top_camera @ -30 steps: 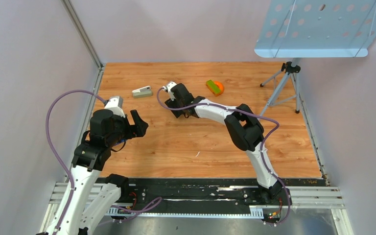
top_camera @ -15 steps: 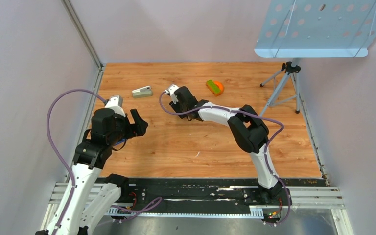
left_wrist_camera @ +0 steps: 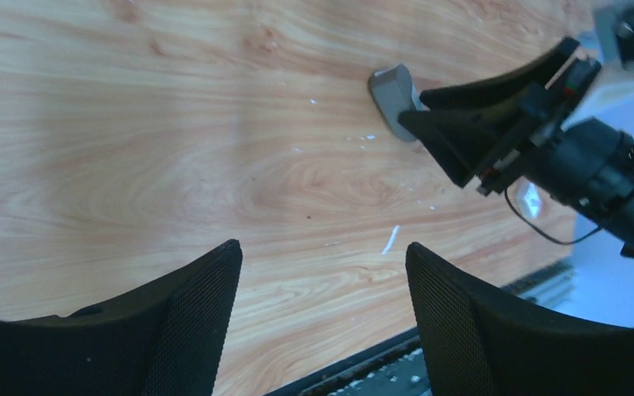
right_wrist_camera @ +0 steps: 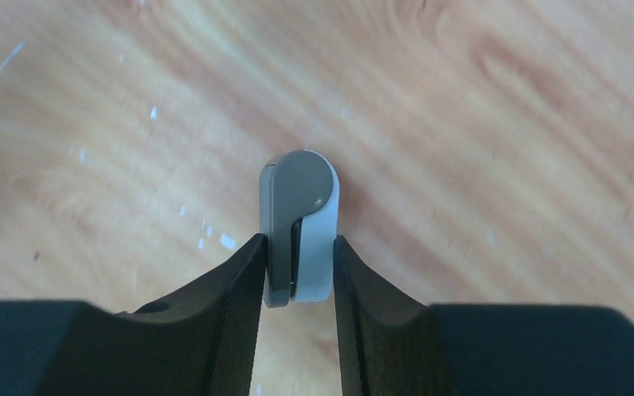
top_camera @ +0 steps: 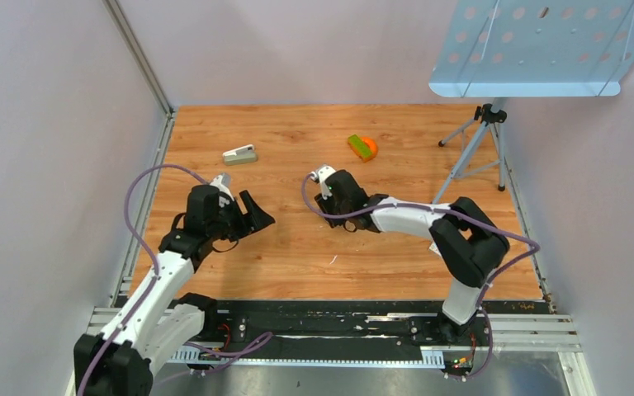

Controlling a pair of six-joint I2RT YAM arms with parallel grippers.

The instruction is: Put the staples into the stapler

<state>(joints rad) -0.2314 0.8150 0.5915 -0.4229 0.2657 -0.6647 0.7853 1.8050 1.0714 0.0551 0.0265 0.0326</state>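
Little of the loading looks done: the small grey-and-white plastic stapler with a rounded end [right_wrist_camera: 299, 194] looks unopened, and I cannot make out the staples anywhere. It sits pinched on edge between the 2 closed-in fingers of the right end effector [right_wrist_camera: 297, 247], that arm stretched low over the wood-grain counter [top_camera: 297, 256]. Left of the stapler and well apart, the left end effector [left_wrist_camera: 322, 247] hovers wide open and empty, pointing toward it.

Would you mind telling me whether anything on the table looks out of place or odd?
Small pale flecks lie scattered on the wooden table near the grey-and-white stapler that the right gripper clamps, and a longer white sliver lies nearer the arms' bases. They look like stray debris; what they are cannot be told.
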